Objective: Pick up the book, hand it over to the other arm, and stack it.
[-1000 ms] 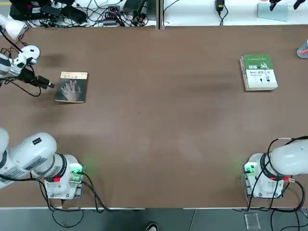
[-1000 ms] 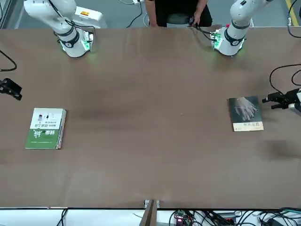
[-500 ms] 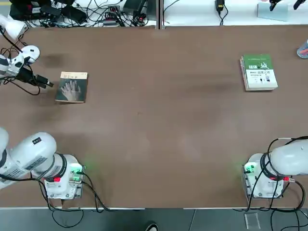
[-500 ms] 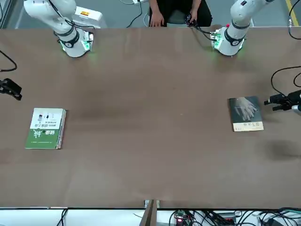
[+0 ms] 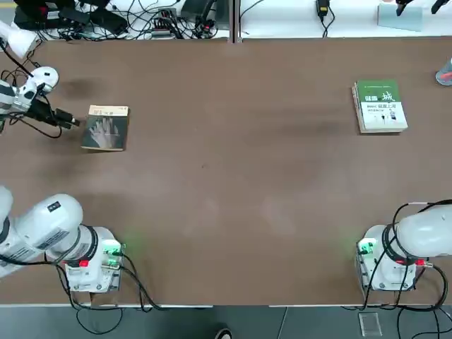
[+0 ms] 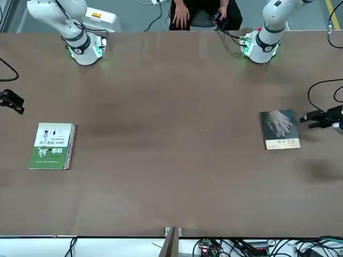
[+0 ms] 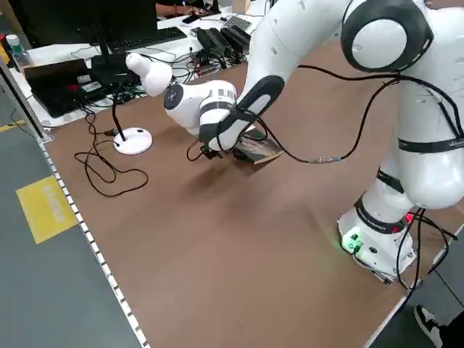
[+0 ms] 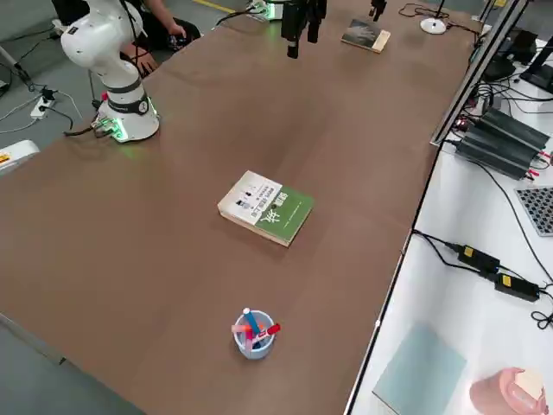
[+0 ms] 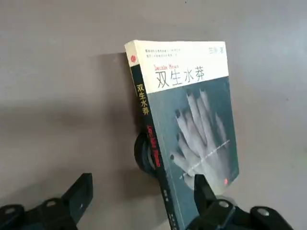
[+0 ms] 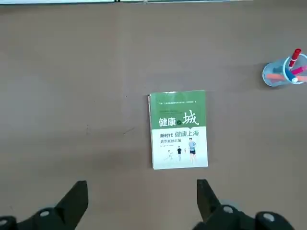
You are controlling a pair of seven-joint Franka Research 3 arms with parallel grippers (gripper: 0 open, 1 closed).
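Observation:
The book [image 5: 106,128] lies flat on the table [image 5: 233,176] at the left, dark cover with a pale hand facing up. My left gripper [image 5: 71,121] is low at the book's left edge, pointing at it. In the left wrist view the left gripper [image 9: 144,194] is open, and the near end of the book [image 9: 189,120] sits ahead of its fingers [image 9: 79,194], spine side inward, not clamped. From the front the book [image 6: 279,128] shows with the left gripper [image 6: 308,118] right beside it. My right gripper [image 10: 141,201] hangs open high over the table's right side, holding nothing.
A thicker green-and-white book [image 5: 379,106] lies at the right rear, with a cup of pens [image 8: 253,333] farther right near the edge. A white desk lamp [image 7: 141,72] and cables sit beyond the left arm. A person [image 6: 201,13] sits behind the arm bases.
The left gripper has shifted slightly at the book's left edge and its fingers have narrowed a little. The book and the right arm have not moved.

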